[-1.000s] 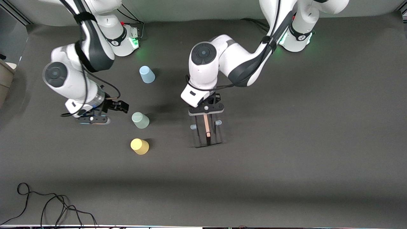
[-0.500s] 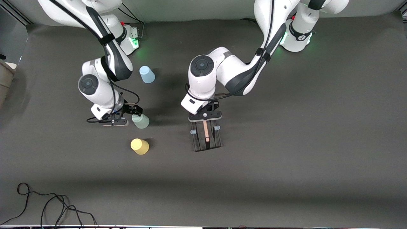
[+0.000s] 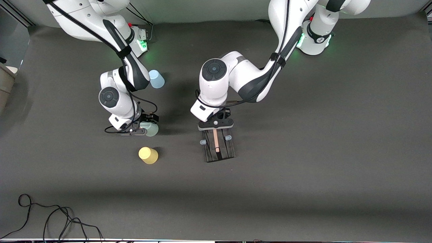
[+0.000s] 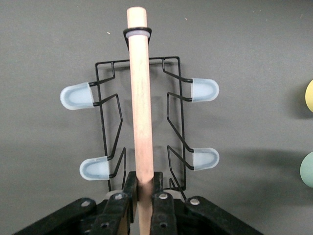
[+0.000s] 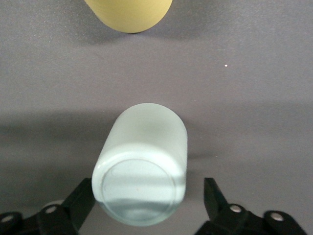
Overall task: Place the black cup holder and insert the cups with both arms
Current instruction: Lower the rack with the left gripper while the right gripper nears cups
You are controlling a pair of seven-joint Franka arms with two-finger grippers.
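The black cup holder [image 3: 218,150] is upright near the table's middle, and I cannot tell whether it touches the table. My left gripper [image 3: 215,126] is over it, shut on its light wooden rod handle [image 4: 141,107]. Pale-capped pegs [image 4: 77,95] stick out on both sides of the rod. My right gripper [image 3: 147,125] is open, with its fingers [image 5: 78,200] on either side of the upside-down mint green cup [image 5: 144,161], not touching it. That cup also shows in the front view [image 3: 152,129]. The yellow cup [image 3: 147,155] stands nearer the front camera. The light blue cup [image 3: 157,79] stands farther off.
A black cable [image 3: 50,216] lies coiled near the table's front edge at the right arm's end. The yellow cup [image 4: 310,95] and the mint cup [image 4: 308,169] show at the edge of the left wrist view.
My right arm has swung in from the table's end, and its open fingers now sit on either side of the mint cup. My left gripper has shifted slightly with the rack.
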